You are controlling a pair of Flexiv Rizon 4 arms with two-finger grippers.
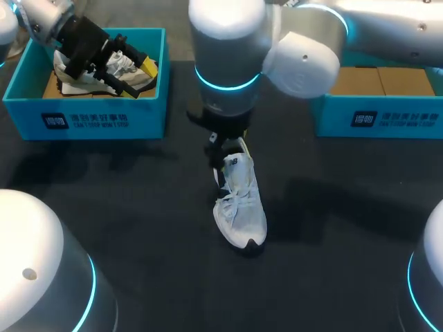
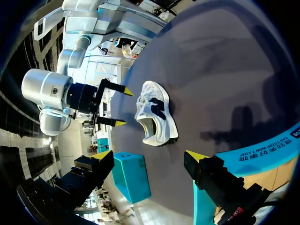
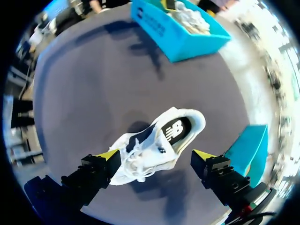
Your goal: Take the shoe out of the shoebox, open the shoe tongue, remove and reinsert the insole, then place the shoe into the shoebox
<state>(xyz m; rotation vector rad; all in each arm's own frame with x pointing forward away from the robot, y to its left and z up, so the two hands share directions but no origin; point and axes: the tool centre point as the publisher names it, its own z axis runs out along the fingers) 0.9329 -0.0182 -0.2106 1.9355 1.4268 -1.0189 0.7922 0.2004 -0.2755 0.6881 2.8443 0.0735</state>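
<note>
A white shoe with a dark logo lies on the dark table, toe toward the front edge. My right gripper hangs just above its heel, largely hidden under the arm. In the right wrist view the shoe sits upright on its sole below that gripper, whose fingers stand wide open on either side without touching it. My left gripper is open over the left blue shoebox, above a second light shoe inside. From the left wrist the white shoe lies ahead of my left gripper, beside the right gripper.
A second blue shoebox with a brown cardboard floor stands at the back right. It also shows beside my right gripper as the blue box. Bare dark table surrounds the shoe.
</note>
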